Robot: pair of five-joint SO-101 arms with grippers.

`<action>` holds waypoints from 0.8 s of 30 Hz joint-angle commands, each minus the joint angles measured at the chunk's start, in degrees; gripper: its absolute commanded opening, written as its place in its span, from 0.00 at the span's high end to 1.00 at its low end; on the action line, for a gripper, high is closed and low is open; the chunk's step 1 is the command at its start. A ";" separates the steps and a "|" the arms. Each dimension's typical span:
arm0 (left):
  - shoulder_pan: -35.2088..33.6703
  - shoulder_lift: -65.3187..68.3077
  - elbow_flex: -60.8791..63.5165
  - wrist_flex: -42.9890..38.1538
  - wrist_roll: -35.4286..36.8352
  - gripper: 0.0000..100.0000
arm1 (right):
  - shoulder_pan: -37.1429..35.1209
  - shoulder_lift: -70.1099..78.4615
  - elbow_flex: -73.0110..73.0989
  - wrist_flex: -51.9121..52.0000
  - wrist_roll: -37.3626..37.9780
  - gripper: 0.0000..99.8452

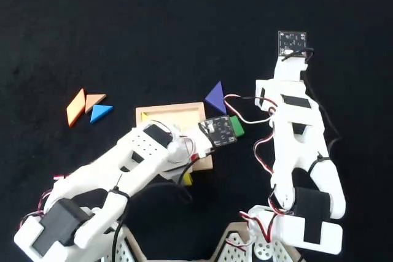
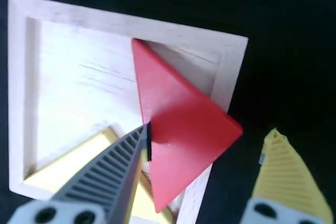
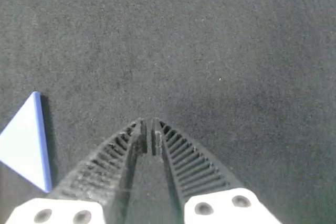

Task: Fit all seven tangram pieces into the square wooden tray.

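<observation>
As left tool [image 2: 210, 134] gapes, red triangle [image 2: 170, 98] overhangs tray [image 2: 173, 28].

Tray [image 1: 178, 118] sits mid-table toward the front edge, with a flat triangle [image 2: 79, 166] in one corner and a large triangle [image 2: 178, 140] tilted across its rim; a lone triangle [image 1: 215, 97] lies just off its far right corner; a parallelogram [image 1: 76, 107] and two small triangles [image 1: 101, 112] are clustered toward the left edge.

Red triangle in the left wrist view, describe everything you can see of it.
The red triangle is a large flat piece, smooth, painted-looking. It lies tilted, not seated: one corner points toward a corner of the wooden tray, another overhangs its rim. The left gripper touches one edge with its grey finger.
</observation>
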 commanded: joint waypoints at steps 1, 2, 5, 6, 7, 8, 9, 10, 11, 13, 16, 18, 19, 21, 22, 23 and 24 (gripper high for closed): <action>0.57 2.02 -3.03 -0.18 0.53 0.66 | 1.14 -2.68 -0.31 -0.62 -0.44 0.97; 0.57 3.52 -4.26 0.79 0.53 0.66 | 1.23 -2.68 -0.31 -0.62 -0.44 0.97; 0.66 8.53 -9.63 5.36 0.26 0.66 | 2.37 -2.68 -0.40 -0.62 -0.44 0.97; 0.75 10.20 -11.56 7.21 0.26 0.67 | 2.46 -2.68 -0.40 -0.62 -0.44 0.97; 0.75 11.43 -12.97 8.62 0.26 0.67 | 2.46 -2.68 -0.40 -0.62 -0.44 0.97; 0.84 12.75 -14.02 9.67 0.26 0.67 | 2.46 -2.68 -0.40 -0.62 -0.44 0.97; 0.84 13.71 -15.08 10.46 0.26 0.67 | 2.37 -2.68 -0.48 -0.62 -0.44 0.97; 0.84 14.07 -15.78 11.08 0.26 0.67 | 2.29 -2.68 -0.48 -0.70 -0.44 0.97; 0.84 14.07 -15.87 11.34 0.26 0.67 | 2.29 -2.68 -0.48 -0.70 -0.44 0.97; 1.27 14.07 -15.78 11.52 0.44 0.67 | 2.29 -2.68 -0.48 -0.70 -0.44 0.97; 1.36 14.07 -15.34 11.52 0.53 0.67 | 2.20 -2.59 -0.57 -0.79 -0.44 0.97; 1.36 14.07 -15.25 11.52 0.53 0.67 | 2.20 -2.59 -0.57 -0.79 -0.44 0.97; 1.36 14.07 -15.25 11.52 0.53 0.67 | 2.20 -2.51 -0.57 -0.79 -0.44 0.97; 1.36 14.07 -15.34 11.69 0.53 0.67 | 2.20 -2.42 -0.57 -0.88 -0.44 0.97; 1.36 13.98 -15.78 12.48 0.53 0.67 | 2.20 -2.42 -0.57 -0.88 -0.44 0.97; 1.36 13.63 -16.40 13.63 0.53 0.67 | 2.20 -2.33 -0.57 -0.97 -0.44 0.97; 1.36 12.92 -17.19 14.68 0.53 0.67 | 2.20 -2.33 -0.57 -0.97 -0.44 0.97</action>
